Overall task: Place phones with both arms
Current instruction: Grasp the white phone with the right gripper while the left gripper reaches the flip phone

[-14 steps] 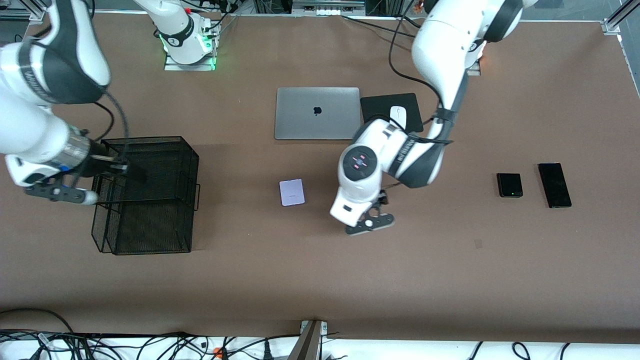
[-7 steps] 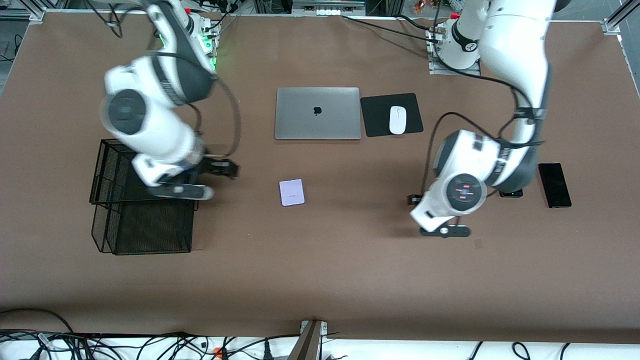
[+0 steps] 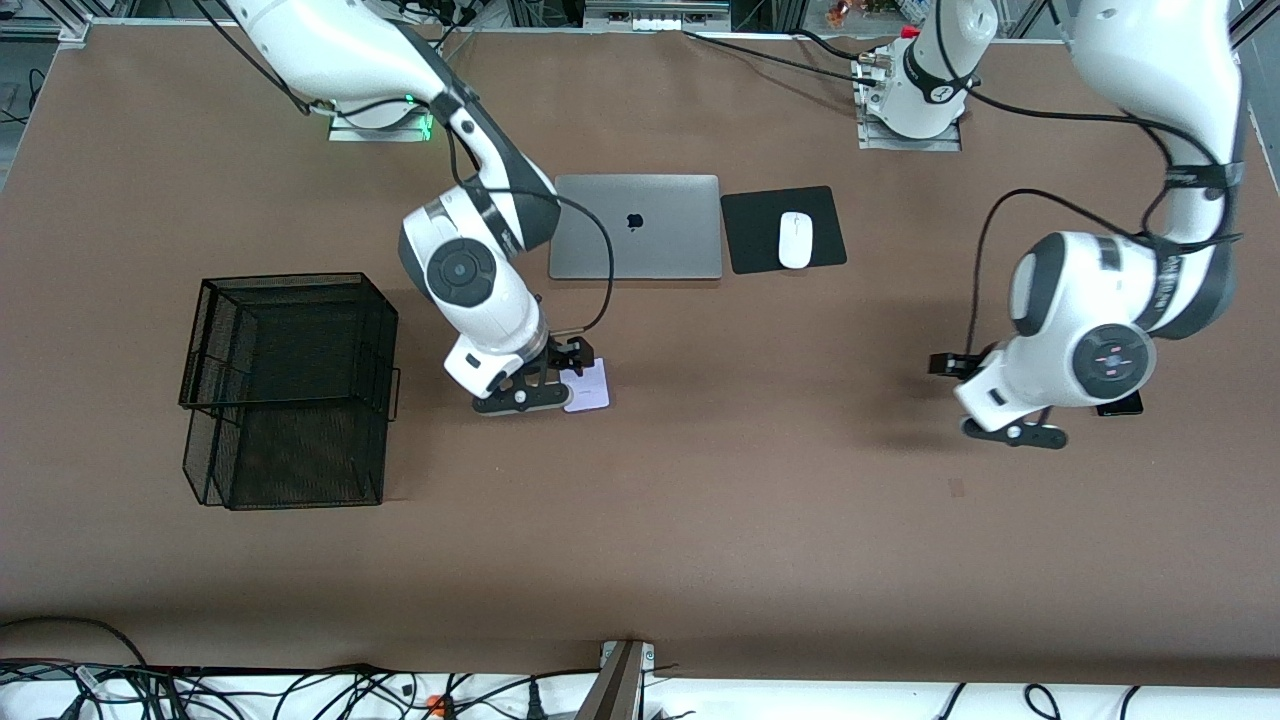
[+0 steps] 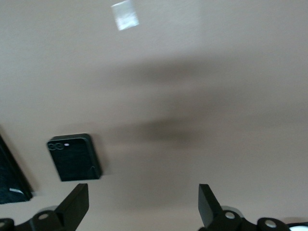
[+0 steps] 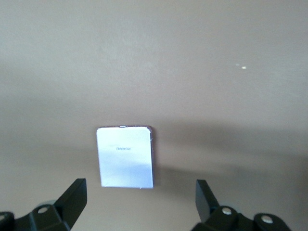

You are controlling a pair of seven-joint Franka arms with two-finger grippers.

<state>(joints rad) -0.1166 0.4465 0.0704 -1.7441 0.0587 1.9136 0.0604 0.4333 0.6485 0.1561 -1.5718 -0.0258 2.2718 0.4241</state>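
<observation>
Both claws stand with their fingers spread apart and nothing between them. Right gripper [image 5: 139, 204] hangs low over the pale-lilac phone [image 3: 590, 386], which lies flat on the brown table [image 3: 700, 500] near its middle, nearer to the front camera than the silver laptop [image 3: 636, 227]. In the right wrist view the lilac phone [image 5: 125, 157] sits just ahead of the two dark fingertips [image 5: 72, 195], apart from them.

Left gripper [image 4: 143, 204] is over the table toward the left arm's end, above the spot where the two black phones lie. Its wrist view shows the small squarish black phone [image 4: 74, 157] flat on the table, camera lenses up, close to one fingertip [image 4: 77, 199] but not between the fingers. An edge of the long slim black slab [image 3: 1122, 408] peeks out under the left arm's wrist in the front view, and a strip of it [image 4: 12, 175] shows beside the small black phone.

A black wire basket [image 3: 290, 390] stands toward the right arm's end of the table. A white mouse [image 3: 795, 240] rests on a black pad [image 3: 750, 230] beside the laptop.
</observation>
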